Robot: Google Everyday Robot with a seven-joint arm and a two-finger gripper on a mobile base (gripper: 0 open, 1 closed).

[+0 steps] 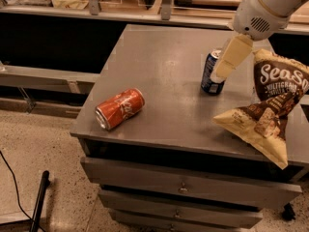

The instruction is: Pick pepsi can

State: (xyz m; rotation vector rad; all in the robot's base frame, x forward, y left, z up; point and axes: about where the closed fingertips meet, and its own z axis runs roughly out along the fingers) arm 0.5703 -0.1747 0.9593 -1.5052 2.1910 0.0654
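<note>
The pepsi can (208, 81) stands upright on the right half of the cabinet top (159, 57), between the tipped orange can (119, 108) and the chip bag (270, 105). The gripper (221, 71) hangs over its upper half in this view, and we cannot tell whether it is spread or closed. We advise centring on the can body, keeping off the nearby bag, and clamping at mid-height only once the can is straddled.

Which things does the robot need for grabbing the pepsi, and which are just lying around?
For the job:
- small dark blue aluminium pepsi can, upright on the grey metal cabinet top
- cream-coloured gripper, overlapping the can's right side in this view

Just lying about:
- orange-red aluminium can, on its side
- brown and yellow crinkly snack bag
</note>
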